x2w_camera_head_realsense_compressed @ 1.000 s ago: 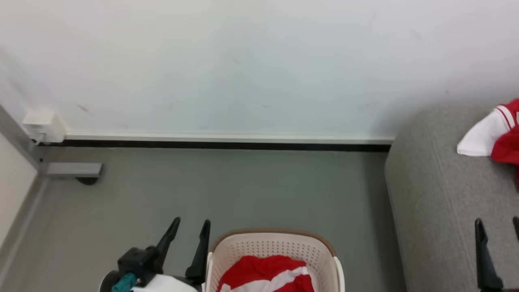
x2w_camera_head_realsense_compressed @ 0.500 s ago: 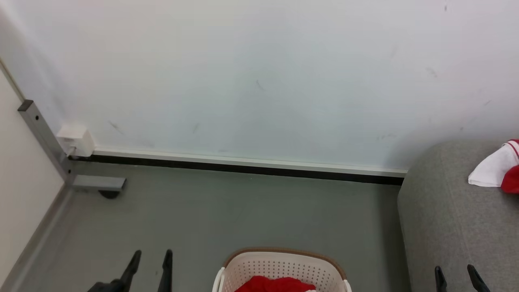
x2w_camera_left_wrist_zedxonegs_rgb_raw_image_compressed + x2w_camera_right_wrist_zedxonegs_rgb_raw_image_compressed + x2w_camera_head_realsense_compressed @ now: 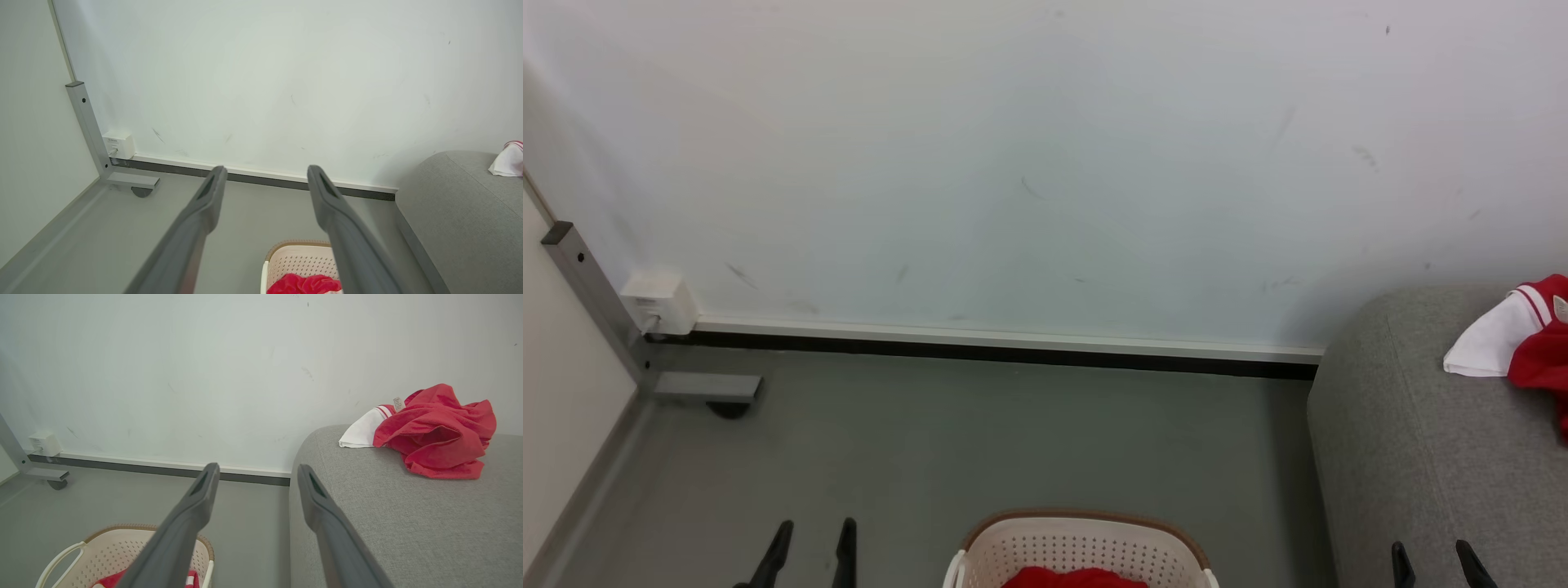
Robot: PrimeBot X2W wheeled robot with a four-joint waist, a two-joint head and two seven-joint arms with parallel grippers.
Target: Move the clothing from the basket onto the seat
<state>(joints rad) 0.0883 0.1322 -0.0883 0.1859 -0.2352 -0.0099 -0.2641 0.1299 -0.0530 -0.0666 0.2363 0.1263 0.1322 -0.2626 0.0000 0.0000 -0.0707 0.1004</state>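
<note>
Red crumpled clothing [image 3: 433,433], white collar, on grey seat [image 3: 408,522]; left end effector [image 3: 265,171], right end effector [image 3: 257,469] both spread.

Bare test room: scuffed wall [image 3: 1045,163], grey floor [image 3: 1013,441].

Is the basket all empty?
No, red clothing lies bunched inside the basket, below its perforated wall.

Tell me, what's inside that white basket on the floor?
Red clothing lies bunched inside the basket. Whatever lies beneath it, and the basket's bottom, cannot be seen, because the cloth covers them.
</note>
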